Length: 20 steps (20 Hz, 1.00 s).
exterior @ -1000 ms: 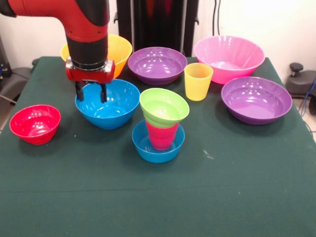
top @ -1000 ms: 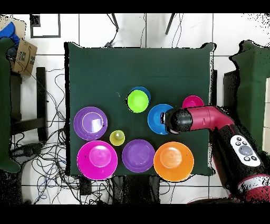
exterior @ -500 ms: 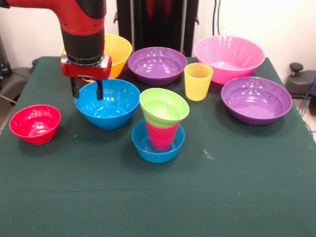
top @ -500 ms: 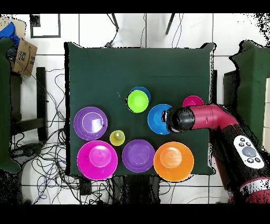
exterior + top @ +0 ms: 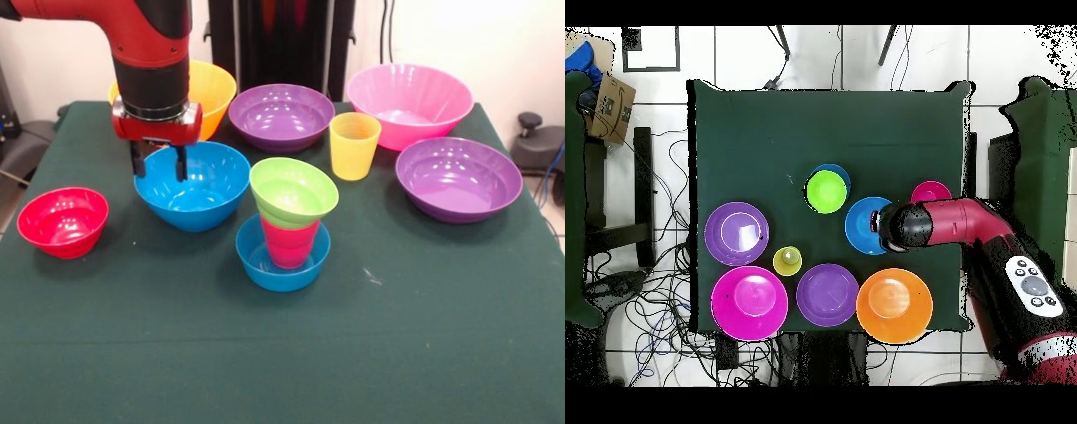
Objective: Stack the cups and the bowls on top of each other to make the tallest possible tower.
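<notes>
No legible text, label, brand, number or sign on anything in either view.

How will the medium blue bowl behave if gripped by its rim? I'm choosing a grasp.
The medium blue bowl looks like thin glossy plastic, so probably light and slippery. Held by one rim point, it would likely tilt. The gripper hangs open over its rim.

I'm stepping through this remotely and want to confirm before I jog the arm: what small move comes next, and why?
Probably ease the gripper straight down and close on the medium blue bowl. Its open fingers sit either side of the bowl's rim nearest the small red bowl, and the tower ends at the lime green bowl, so a wider bowl seems next.
</notes>
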Tool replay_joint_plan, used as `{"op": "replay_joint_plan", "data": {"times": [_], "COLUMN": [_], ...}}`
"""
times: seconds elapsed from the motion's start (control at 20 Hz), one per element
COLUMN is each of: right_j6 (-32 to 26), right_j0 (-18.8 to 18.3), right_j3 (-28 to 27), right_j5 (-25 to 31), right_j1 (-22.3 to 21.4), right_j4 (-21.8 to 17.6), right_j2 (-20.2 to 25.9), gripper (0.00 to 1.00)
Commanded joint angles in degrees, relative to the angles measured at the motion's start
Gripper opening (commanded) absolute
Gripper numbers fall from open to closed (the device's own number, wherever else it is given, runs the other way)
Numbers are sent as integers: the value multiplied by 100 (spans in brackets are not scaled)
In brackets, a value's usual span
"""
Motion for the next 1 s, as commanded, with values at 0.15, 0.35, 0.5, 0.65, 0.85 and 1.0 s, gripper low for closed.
{"op": "replay_joint_plan", "data": {"times": [0.15,0.35,0.5,0.65,0.85,1.0], "right_j6": [-1076,-1024,-1062,-1138,-1255,-1368], "right_j0": [96,163,121,81,-35,-95], "right_j3": [-246,-293,-301,-284,-166,-214], "right_j5": [-388,-309,-274,-168,-29,100], "right_j1": [501,480,484,432,310,273], "right_j4": [-718,-808,-809,-722,-538,-435], "right_j2": [51,16,48,99,184,249], "gripper": [100,100,100,100,100,100]}}
